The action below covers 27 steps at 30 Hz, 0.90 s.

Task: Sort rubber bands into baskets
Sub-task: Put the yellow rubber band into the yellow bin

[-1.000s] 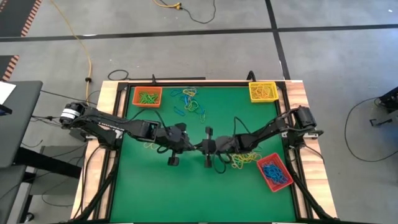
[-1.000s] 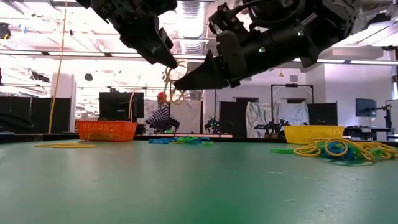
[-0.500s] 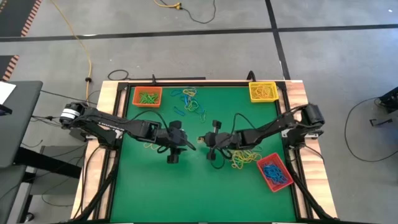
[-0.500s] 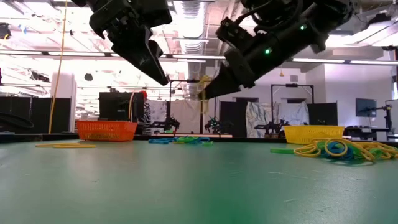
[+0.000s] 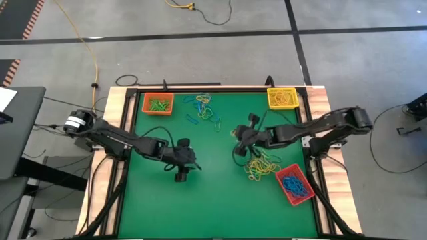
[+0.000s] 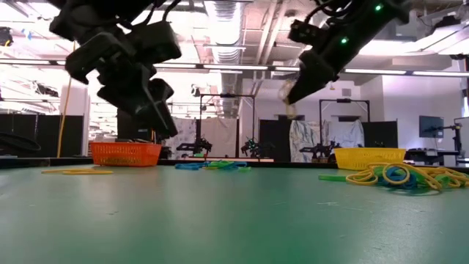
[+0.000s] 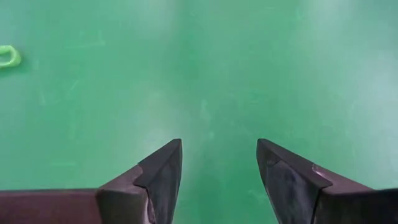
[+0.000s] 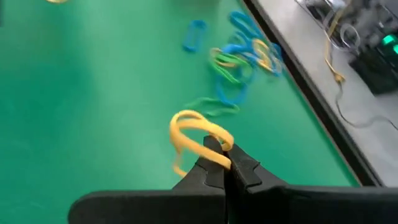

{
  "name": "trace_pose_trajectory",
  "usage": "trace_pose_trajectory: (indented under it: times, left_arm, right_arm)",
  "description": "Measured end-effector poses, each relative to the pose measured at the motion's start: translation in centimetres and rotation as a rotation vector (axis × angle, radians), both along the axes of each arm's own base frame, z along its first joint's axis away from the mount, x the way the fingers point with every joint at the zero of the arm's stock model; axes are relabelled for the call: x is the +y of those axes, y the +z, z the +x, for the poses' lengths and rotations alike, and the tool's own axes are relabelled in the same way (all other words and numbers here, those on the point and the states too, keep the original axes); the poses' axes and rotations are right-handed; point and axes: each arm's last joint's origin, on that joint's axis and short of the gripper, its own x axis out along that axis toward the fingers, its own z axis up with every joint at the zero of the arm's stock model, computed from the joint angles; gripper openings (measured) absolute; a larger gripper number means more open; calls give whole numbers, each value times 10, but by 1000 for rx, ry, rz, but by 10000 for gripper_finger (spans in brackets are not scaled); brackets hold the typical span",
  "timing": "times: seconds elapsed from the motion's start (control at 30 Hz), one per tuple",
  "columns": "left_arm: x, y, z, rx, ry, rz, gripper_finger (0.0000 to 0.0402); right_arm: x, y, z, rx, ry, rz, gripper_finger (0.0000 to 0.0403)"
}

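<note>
Pinching yellow rubber band point(image 8: 198, 133), right claw point(image 8: 225, 163) tips

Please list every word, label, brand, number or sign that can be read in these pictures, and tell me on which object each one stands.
There is no readable text in any view.
Orange basket, yellow basket, red basket: no label visible.
Left gripper and right gripper: no marking visible.
Room behind the table in the low view: any signs there are too small and blurred to read.
</note>
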Motion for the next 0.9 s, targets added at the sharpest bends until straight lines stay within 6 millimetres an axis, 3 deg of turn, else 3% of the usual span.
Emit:
trace_pose_trajectory:
  times: [0.43, 0.9]
  left_arm:
    - [-18, -8, -5, -255, -81, -22, 197]
    - [-31, -7, -7, -277, -122, -18, 197]
  right_arm:
    - [-62, 31, -68, 127, -336, 12, 13]
    - [-143, 27, -126, 233, -661, 170, 16]
